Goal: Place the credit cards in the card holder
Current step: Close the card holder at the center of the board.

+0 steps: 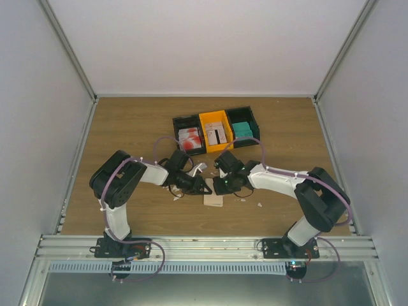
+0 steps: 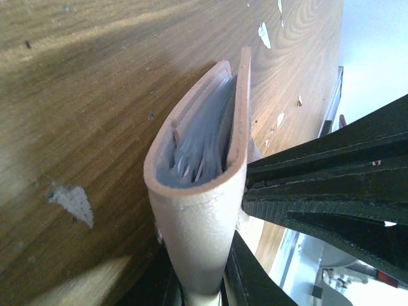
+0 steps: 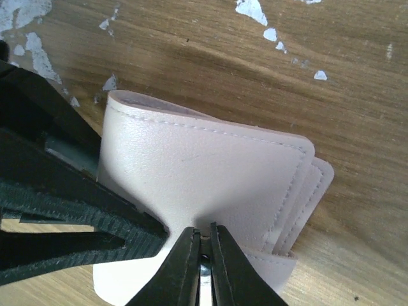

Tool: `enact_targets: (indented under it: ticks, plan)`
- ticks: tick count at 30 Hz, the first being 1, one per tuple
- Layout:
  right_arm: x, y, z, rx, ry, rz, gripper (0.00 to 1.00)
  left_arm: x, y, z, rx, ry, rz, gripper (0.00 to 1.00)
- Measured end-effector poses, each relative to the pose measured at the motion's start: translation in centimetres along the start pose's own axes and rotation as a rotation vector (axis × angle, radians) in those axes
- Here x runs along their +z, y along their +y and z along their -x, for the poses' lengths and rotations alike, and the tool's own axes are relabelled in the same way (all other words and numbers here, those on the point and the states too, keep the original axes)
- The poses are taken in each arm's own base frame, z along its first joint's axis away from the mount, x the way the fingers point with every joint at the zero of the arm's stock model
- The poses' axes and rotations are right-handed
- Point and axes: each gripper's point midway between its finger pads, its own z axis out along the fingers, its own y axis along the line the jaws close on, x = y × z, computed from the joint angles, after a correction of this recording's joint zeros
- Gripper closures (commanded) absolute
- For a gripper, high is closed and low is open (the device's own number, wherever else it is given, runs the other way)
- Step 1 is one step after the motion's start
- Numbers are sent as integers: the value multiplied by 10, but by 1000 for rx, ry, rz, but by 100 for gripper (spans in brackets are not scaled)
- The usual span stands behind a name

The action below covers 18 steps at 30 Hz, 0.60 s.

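Card holder (image 3: 210,172) mid-table (image 1: 127,127), nearly folded. Left gripper (image 2: 201,280) clamped across its folded end; right gripper (image 3: 203,239) pinched on flap edge. Credit cards (image 1: 190,138) lie in bins (image 1: 210,115), well apart. Risk: thin pinch slips, flap springs closed, pockets unreachable.

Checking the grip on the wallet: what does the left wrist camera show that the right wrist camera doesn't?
Left wrist only: the wallet's open edge, with pale layers inside. Right wrist only: its stitched outer face and stacked flap corners. Both: the wood table, white scraps, and the left pincer and right pincer closed on the wallet.
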Motion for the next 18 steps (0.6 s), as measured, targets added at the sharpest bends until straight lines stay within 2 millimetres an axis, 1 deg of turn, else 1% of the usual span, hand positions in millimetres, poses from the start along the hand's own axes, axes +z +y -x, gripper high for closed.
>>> enact_targets:
  ticks: [3, 5, 6, 8, 12, 15, 18]
  plan:
    - [-3, 1, 2, 0, 7, -35, 87, -3, 0, 0, 10, -25, 32, 70]
    - [-6, -1, 4, 1, 8, -67, 84, -6, -2, -1, 19, -41, 56, 62]
    - [-8, -4, 6, 6, 7, -89, 83, -9, -2, -1, 24, -52, 73, 59]
    - [-12, -7, 10, 12, 4, -125, 79, -15, -2, -1, 24, -77, 111, 57]
    - [-23, -6, 20, 19, -14, -174, 72, -27, 3, -5, 18, -111, 185, 58]
    - [-29, 3, 26, 6, -30, -197, 71, -33, 7, -10, 12, -124, 217, 67]
    - [-25, 15, 22, -20, -17, -208, 74, -35, 11, -17, -6, -127, 223, 73]
